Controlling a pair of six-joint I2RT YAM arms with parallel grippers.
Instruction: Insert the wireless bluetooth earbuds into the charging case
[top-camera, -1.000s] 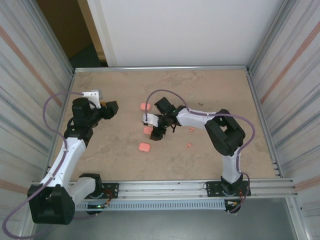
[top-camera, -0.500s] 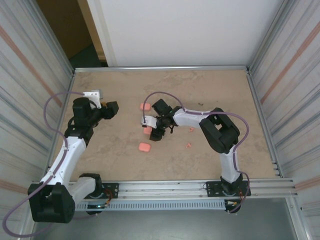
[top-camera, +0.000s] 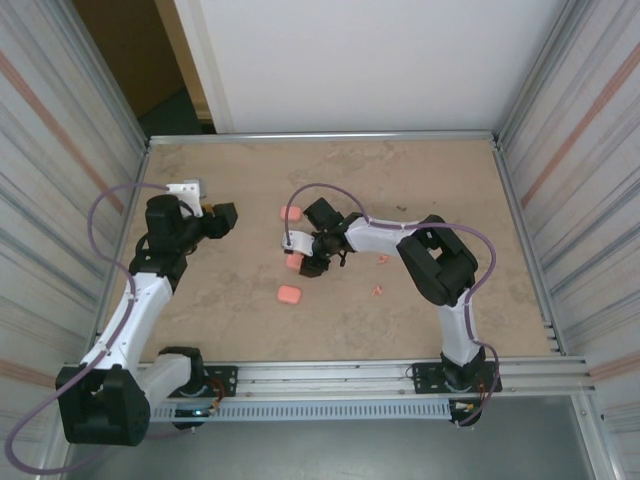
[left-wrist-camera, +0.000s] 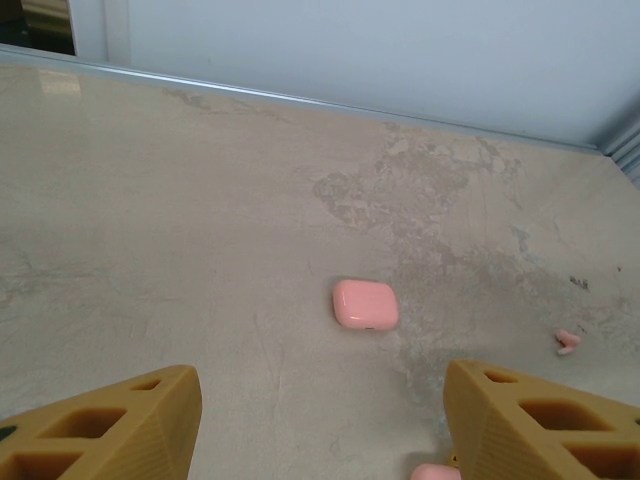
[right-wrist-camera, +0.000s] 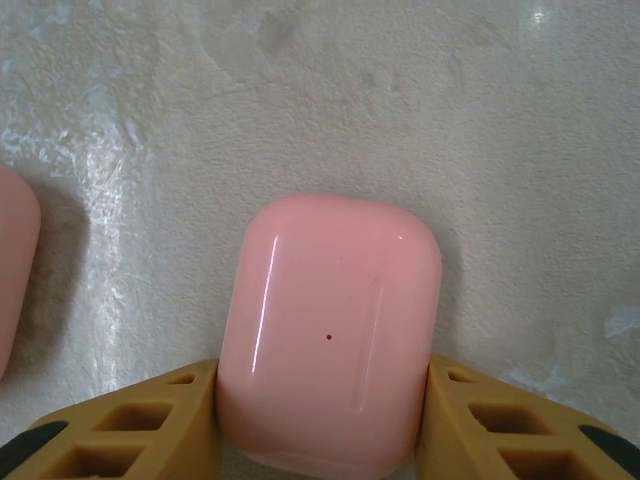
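Found right gripper (right-wrist-camera: 322, 400) clamped on both sides of a pink case (right-wrist-camera: 330, 300), centre frame, lid apparently shut. Left gripper (left-wrist-camera: 320, 400) wide, empty. Earbuds (top-camera: 382, 259) loose right of centre, none inserted.

No writing, label, brand, number or sign can be read in any view. The nearest thing to a mark is on the pink case (right-wrist-camera: 330, 335) in the right wrist view: a tiny dark dot and a faint straight line on its face, neither of which reads as a letter or figure.
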